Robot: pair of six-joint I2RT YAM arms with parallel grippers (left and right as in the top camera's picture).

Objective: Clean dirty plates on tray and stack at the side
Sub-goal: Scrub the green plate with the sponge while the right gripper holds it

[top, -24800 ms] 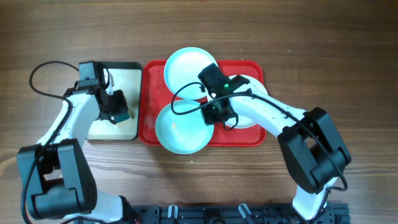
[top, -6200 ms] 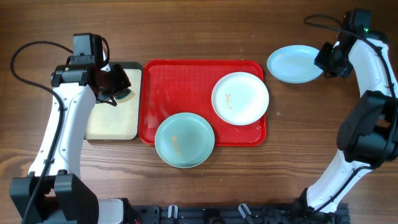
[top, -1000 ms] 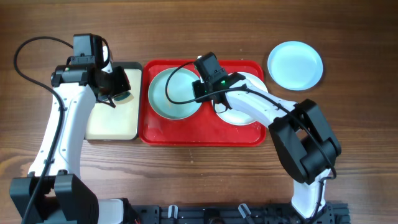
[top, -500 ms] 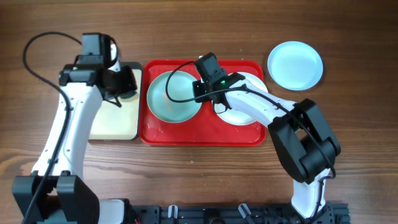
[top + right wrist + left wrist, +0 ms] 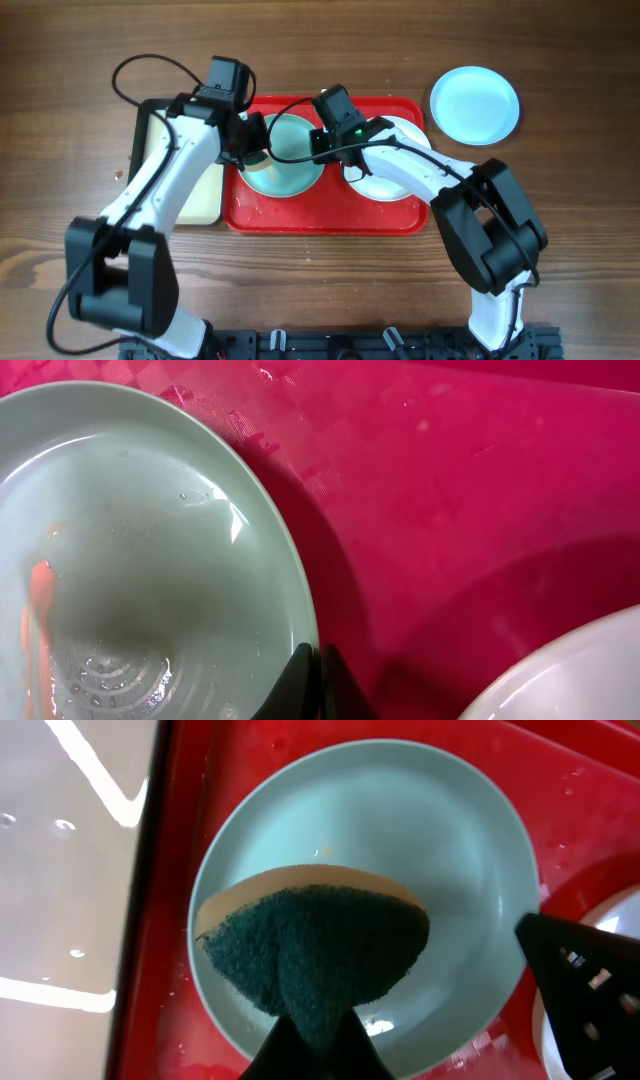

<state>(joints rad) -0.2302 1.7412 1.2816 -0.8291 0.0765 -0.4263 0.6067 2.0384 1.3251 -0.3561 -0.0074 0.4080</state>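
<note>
A red rectangular plastic tray point(image 5: 330, 215) sat on the brown wooden counter point(image 5: 320, 290), a black-rimmed cream tray point(image 5: 207, 198) just beside it, left. In the red tray lay a pale blue round glossy plate point(image 5: 295, 168), left, and a white round plate point(image 5: 565, 680), right. The left arm's fingers point(image 5: 285, 1050) held a dark green scouring sponge point(image 5: 320, 950) over the blue plate; the right arm's fingers point(image 5: 297, 685) gripped its right rim. A second pale blue round plate point(image 5: 475, 105) lay off the red tray's far right corner.

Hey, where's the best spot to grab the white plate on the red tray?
I'd pinch the thin rim of the white plate at its near edge, coming from the robot's side. It lies flat and shallow, so only the rim offers a hold; the light blue plate crowds its left.
</note>
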